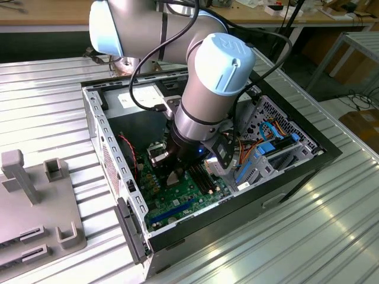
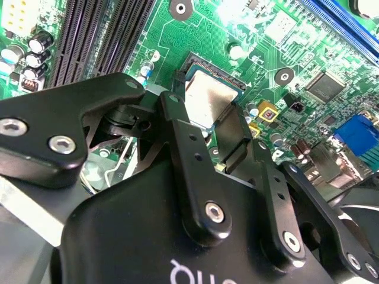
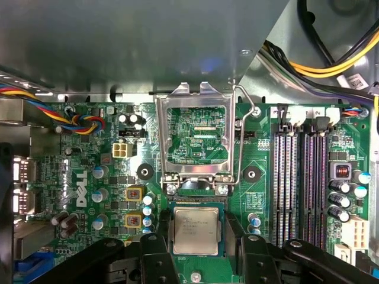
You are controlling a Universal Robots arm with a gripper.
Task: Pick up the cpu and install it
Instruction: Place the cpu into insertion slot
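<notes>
In the ext. view, from its left: a grey fixture (image 1: 35, 201) lies on the ribbed metal tabletop (image 1: 53, 100). Beside it stands the open pc case (image 1: 95, 127) w/ the green motherboard (image 1: 177, 204) inside, and the arm (image 1: 213, 77) reaches down into the case. Toward the ext. view's right are the blue drive brackets (image 1: 275, 145), well apart from the work. In the first wrist view the end effector (image 3: 205, 237) looks closed on the cpu (image 3: 195, 231), w/ one black finger (image 3: 157, 254) at each side edge and the silvery face up. The cpu is directly over the black socket (image 2: 219, 72) and square to it. In the second wrist view a strip of the socket's gold contacts shows beyond the chip's far edge, so I cannot tell if the chip lies fully down or hangs just above. The metal retention frame (image 3: 160, 136) stands open and the thin lever (image 3: 238, 136) is up also, both clear of the chip. So, as I judge it, pick-up and carry are done, alignment looks good, and the placing is in hand. What is left, approx.: the cpu is not yet shown flat in the socket nor released, and the frame and lever are not yet closed. The memory slots (image 3: 290, 183) beside the socket are not touched.
</notes>
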